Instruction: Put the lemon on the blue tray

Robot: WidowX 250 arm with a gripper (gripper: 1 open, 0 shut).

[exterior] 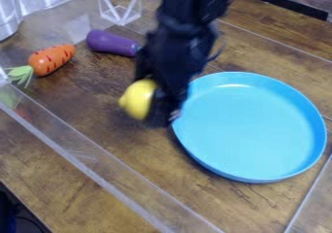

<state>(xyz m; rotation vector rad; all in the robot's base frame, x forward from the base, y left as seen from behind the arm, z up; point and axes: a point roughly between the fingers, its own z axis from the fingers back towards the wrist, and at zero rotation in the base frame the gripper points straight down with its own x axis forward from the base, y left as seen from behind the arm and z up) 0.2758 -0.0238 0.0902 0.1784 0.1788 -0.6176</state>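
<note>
The gripper (151,105) is clamped on the lemon (138,97), held above the bench (78,130). Motion blur hides its long axis. The tray (253,125) lies just right of the gripper.

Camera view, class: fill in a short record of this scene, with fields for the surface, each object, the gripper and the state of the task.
surface: wooden table
lemon: yellow, held off the table, left of the tray
blue tray: round, nothing on it
carrot: orange, far left
eggplant: purple, at the back
gripper: blurred, shut on the lemon
task state: lemon not yet on tray
</note>
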